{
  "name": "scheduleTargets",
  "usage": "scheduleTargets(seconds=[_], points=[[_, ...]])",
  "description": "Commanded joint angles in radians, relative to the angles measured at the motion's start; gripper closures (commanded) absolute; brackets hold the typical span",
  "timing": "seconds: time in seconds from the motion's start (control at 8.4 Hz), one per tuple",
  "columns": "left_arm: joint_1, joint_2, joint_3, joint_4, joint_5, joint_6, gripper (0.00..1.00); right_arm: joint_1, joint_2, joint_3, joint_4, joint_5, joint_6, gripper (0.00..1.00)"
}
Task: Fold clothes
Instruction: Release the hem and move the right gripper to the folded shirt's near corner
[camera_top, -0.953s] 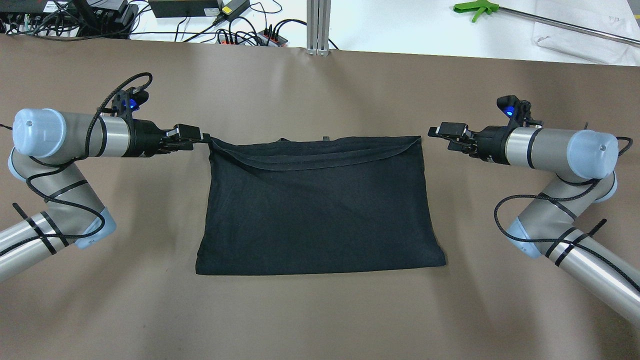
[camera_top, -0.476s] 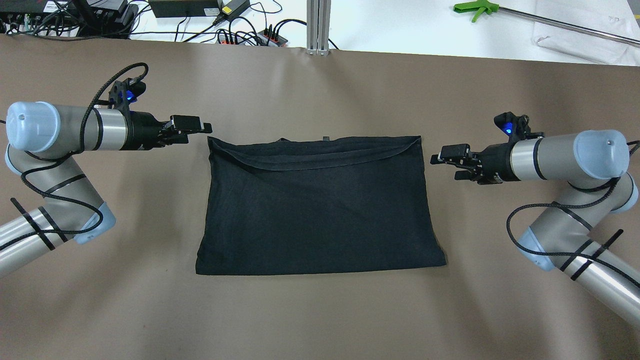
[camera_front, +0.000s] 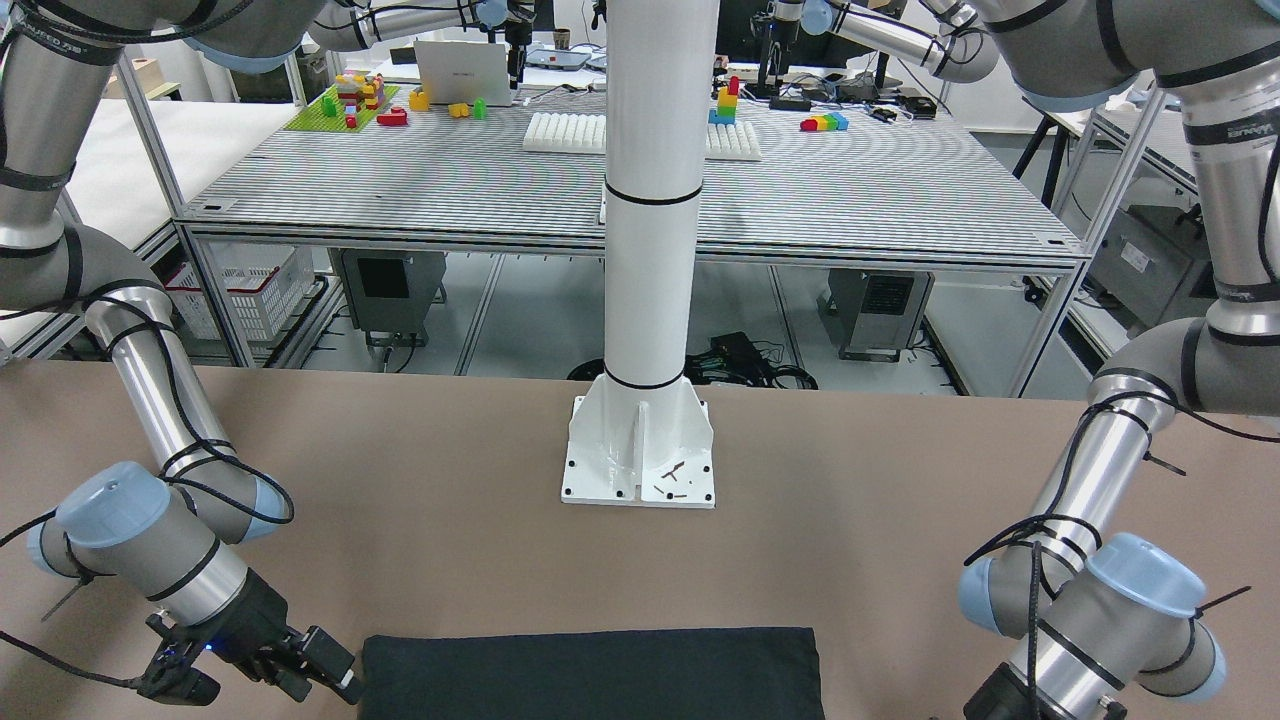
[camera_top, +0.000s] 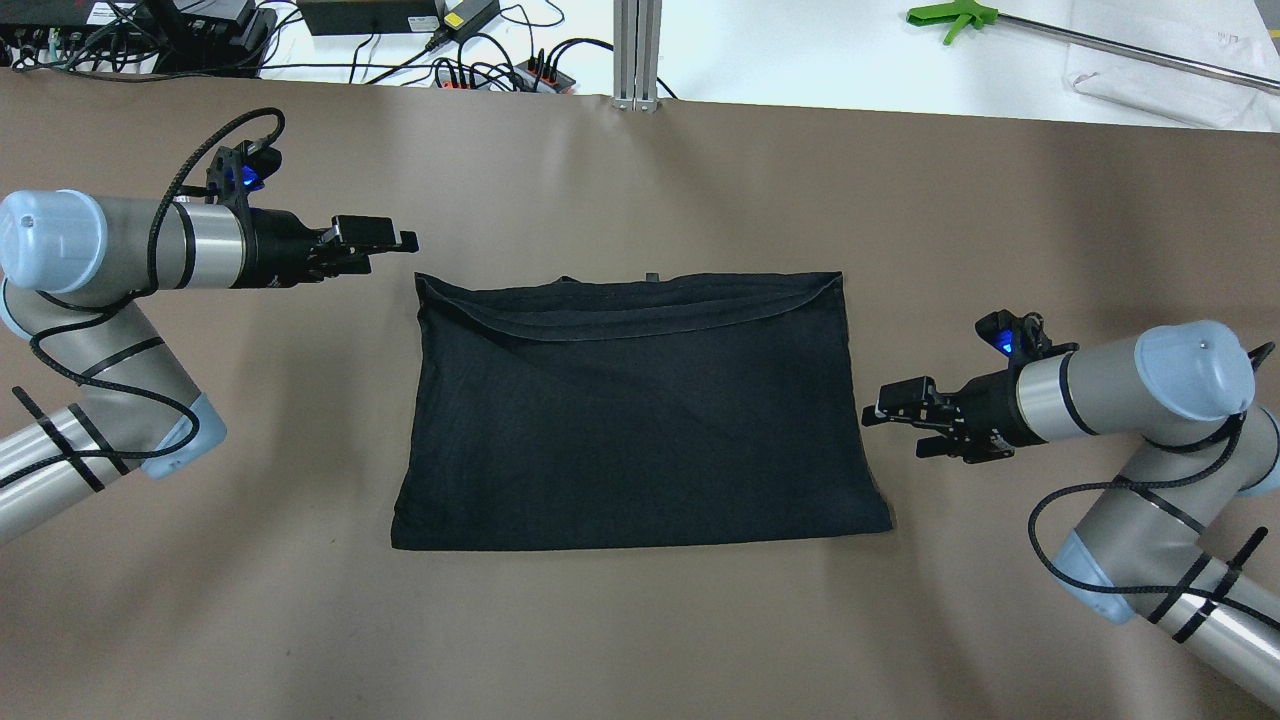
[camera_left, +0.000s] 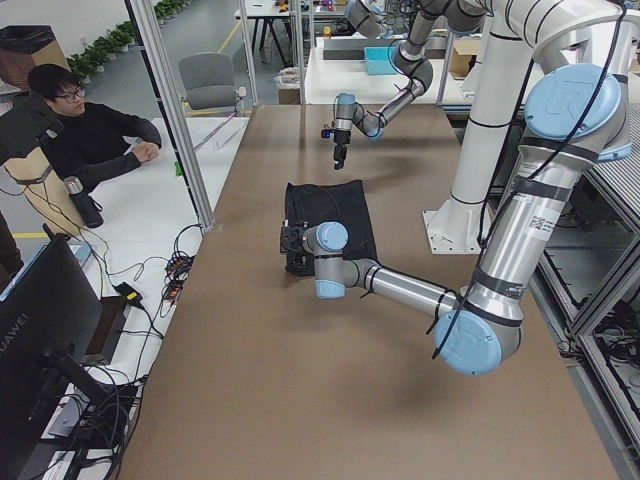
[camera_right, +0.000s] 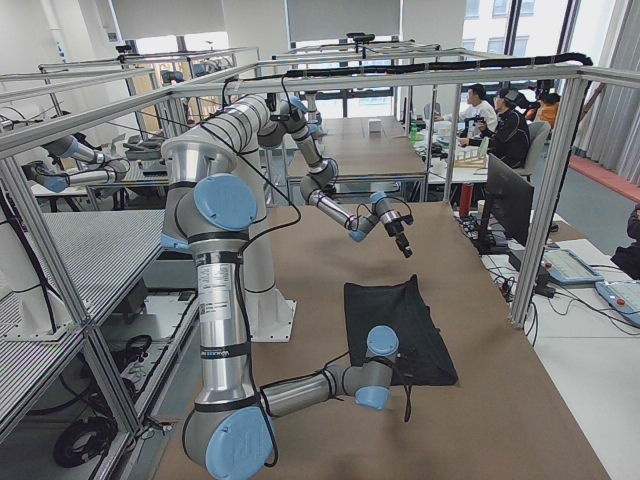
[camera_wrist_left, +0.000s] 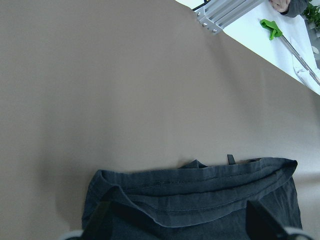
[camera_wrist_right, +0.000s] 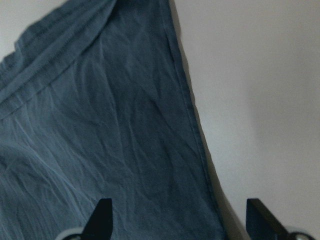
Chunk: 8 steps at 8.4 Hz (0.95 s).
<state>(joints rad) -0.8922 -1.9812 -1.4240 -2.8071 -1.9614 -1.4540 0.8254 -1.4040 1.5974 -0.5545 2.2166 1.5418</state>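
Black, thin fabric: the clothes (camera_top: 640, 410) lie flat near the middle of the brown bench (camera_top: 640, 640), a rough rectangle with its long sides running across in front of us. Along the far edge two hemmed borders lie one upon the other. From that we judge the piece is already doubled once and a further fold is the step in hand.

Neither pincer holds anything. The left pincer (camera_top: 388, 241) hangs off the far left corner of the cloth, near it but apart. Its wrist camera looks toward that far edge between two fingers (camera_wrist_left: 101, 220) spread wide. The right pincer (camera_top: 884, 414) sits just beside the right edge, about halfway along it, its jaws likewise wide. Its fingers (camera_wrist_right: 102, 217) frame that edge of the fabric in its own camera. Whether it touches the cloth or the bench we cannot tell.

As we read it, the next move calls for a firm hold on the fabric before anything can be carried over. The right pincer looks the better placed: it would need to go low to the bench and close on the edge in front of it. The left would need to come in onto its corner. Because the cloth is soft and lies in two layers, we think each pinch must take both. Otherwise only the upper layer would lift and the first fold would open.
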Motion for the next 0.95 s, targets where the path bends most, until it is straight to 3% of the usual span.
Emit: scheduleTargets(seconds=[0.0, 0.6, 0.71, 0.83], points=[[-0.013, 0.002, -0.010, -0.002, -0.004, 0.006, 0.06, -0.087, -0.042, 0.003, 0.001, -0.020, 0.011, 0.06], [-0.011, 0.005, -0.021, -0.002, -0.001, 0.006, 0.06, -0.140, -0.098, 0.012, 0.074, -0.018, 0.011, 0.06], [-0.011, 0.005, -0.021, -0.002, -0.001, 0.006, 0.06, -0.152, -0.098, 0.012, 0.109, -0.018, 0.011, 0.12], [-0.011, 0.005, -0.021, -0.002, -0.001, 0.006, 0.06, -0.152, -0.099, 0.013, 0.110, -0.018, 0.011, 0.41]])
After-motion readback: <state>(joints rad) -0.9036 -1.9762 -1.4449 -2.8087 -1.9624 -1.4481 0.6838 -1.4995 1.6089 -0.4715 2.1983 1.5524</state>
